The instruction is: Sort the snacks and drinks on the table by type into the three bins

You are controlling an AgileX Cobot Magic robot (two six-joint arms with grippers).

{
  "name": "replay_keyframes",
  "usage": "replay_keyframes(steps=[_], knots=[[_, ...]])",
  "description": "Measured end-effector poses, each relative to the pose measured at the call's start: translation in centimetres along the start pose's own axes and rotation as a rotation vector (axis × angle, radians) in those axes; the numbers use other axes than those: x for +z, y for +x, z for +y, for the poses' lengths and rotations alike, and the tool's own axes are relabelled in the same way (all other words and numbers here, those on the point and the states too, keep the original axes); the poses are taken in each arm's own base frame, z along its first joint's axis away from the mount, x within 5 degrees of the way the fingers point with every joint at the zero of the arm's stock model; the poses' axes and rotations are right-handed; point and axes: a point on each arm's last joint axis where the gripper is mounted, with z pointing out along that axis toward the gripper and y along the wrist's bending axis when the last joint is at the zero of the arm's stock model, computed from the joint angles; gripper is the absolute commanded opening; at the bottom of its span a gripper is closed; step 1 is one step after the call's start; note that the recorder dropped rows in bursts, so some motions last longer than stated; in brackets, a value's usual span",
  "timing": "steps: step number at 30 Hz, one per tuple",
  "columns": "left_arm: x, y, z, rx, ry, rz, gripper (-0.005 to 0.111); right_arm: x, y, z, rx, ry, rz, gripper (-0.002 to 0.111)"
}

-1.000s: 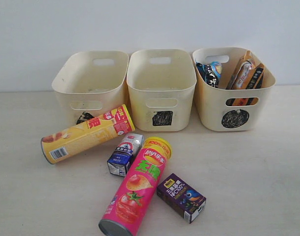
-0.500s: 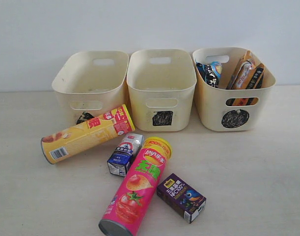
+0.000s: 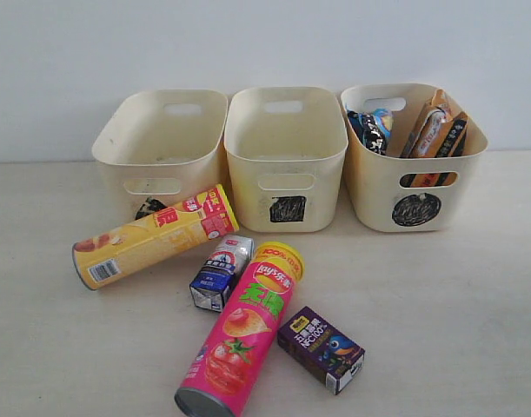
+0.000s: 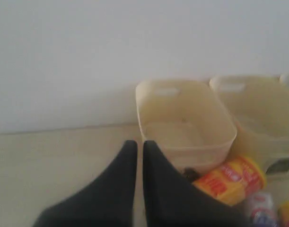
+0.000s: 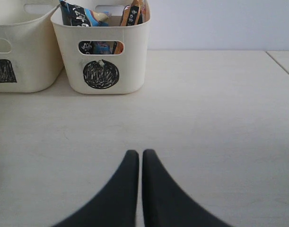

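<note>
On the table [image 3: 456, 295] lie a yellow chip can [image 3: 152, 236], a pink Lay's can [image 3: 243, 330], a blue and white carton [image 3: 220, 272] and a dark purple carton [image 3: 321, 348]. Behind them stand three cream bins: the left one [image 3: 130, 156], the middle one [image 3: 287, 195] with a black square, and the right one [image 3: 382, 195] with a black circle. The right bin holds a blue-black bag [image 3: 369, 129] and an orange bag [image 3: 434, 130]. Neither gripper shows in the exterior view. My left gripper [image 4: 140, 144] is shut and empty high over the table, well short of the left bin [image 4: 182, 118]. My right gripper [image 5: 140, 153] is shut and empty over bare table.
A pale wall rises behind the bins. In the right wrist view the table's edge [image 5: 279, 61] runs at the far side, and the circle bin [image 5: 130, 61] stands well apart from the gripper.
</note>
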Motion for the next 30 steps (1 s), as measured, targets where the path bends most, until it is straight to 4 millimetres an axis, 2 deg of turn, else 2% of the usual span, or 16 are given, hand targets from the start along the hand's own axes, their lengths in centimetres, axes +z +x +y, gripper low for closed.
replay_keyframes(steps=[2,6,12,15,19,21,23,30], knots=[[1.8,-0.2,0.0,0.075,0.005,0.096,0.004,0.0,0.0,0.0,0.0,0.0,0.0,0.0],[5.9,0.5,-0.3,0.213,0.07,0.335,0.004,0.0,0.0,0.0,0.002,0.0,0.0,0.0],[10.6,1.9,-3.0,0.384,0.328,0.596,0.006,0.0,0.0,0.0,0.002,0.0,0.0,0.0],[12.7,3.1,-4.3,0.436,0.423,0.676,0.024,0.0,0.0,0.0,0.002,0.0,0.0,0.0],[14.6,5.0,-5.7,0.53,0.51,0.729,0.079,0.0,0.0,0.0,0.002,0.0,0.0,0.0],[15.2,5.8,-6.2,0.571,0.541,0.743,0.096,0.0,0.0,0.0,0.002,0.0,0.0,0.0],[15.9,6.5,-6.6,0.596,0.559,0.749,0.104,0.0,0.0,0.0,0.002,0.0,0.0,0.0],[17.6,8.0,-6.9,0.677,0.575,0.725,0.1,0.0,0.0,0.0,0.002,0.0,0.0,0.0]])
